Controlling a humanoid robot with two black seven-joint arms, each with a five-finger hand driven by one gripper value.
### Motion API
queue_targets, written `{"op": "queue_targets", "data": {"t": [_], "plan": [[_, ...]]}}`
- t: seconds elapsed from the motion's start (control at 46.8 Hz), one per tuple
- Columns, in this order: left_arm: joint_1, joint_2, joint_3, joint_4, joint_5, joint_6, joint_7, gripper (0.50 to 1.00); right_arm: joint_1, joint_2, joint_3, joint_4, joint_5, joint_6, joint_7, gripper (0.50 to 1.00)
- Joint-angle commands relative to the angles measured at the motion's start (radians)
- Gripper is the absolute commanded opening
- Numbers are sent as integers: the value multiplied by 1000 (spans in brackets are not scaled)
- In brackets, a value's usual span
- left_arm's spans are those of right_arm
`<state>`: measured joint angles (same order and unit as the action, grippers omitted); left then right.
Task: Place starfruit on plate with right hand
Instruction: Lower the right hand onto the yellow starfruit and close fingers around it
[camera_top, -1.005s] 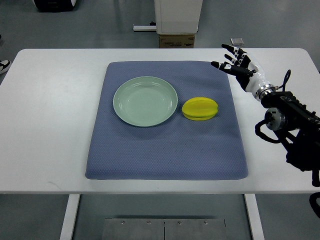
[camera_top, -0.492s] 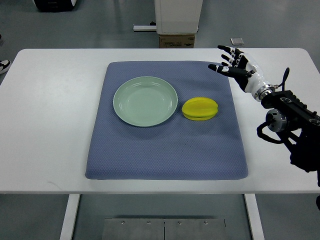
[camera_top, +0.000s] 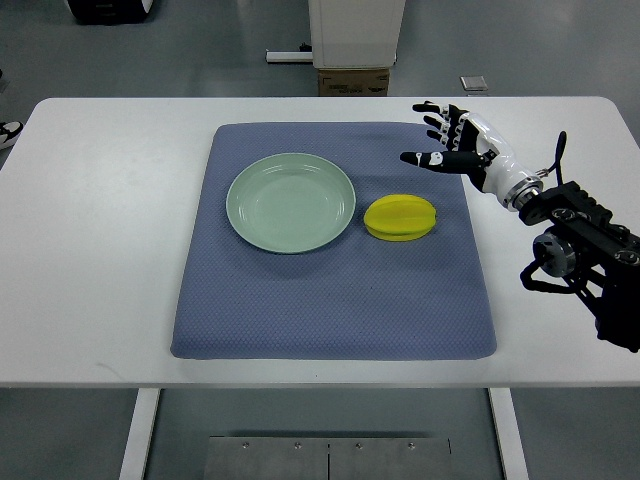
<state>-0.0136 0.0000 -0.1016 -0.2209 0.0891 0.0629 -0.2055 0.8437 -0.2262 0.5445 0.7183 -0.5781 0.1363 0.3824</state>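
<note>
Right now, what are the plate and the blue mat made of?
The plate looks like glazed ceramic or maybe hard plastic: pale green, smooth, with a soft sheen on its rim. The mat looks like woven cloth or textured foam: dull blue-grey with a fine dotted grain and no shine.

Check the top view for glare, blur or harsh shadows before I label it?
Top view: even, diffuse light, no hard shadows; the starfruit and plate cast only faint ones on the blue mat. The white table looks bright but not blown out. The right hand is sharp, with no motion blur. Focus holds across the frame, and the table edges bow only slightly.
</note>
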Motion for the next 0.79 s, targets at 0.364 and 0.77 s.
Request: {"op": "queue_targets", "data": {"t": [0.364, 0.77], "plan": [[1, 0, 0, 0, 1, 0, 0, 1000, -8, -24, -147, 63, -155, 8, 139, 1000], [1, 0, 0, 0, 0, 0, 0, 1000, -9, -15, -248, -11, -195, -46, 196, 995]]}}
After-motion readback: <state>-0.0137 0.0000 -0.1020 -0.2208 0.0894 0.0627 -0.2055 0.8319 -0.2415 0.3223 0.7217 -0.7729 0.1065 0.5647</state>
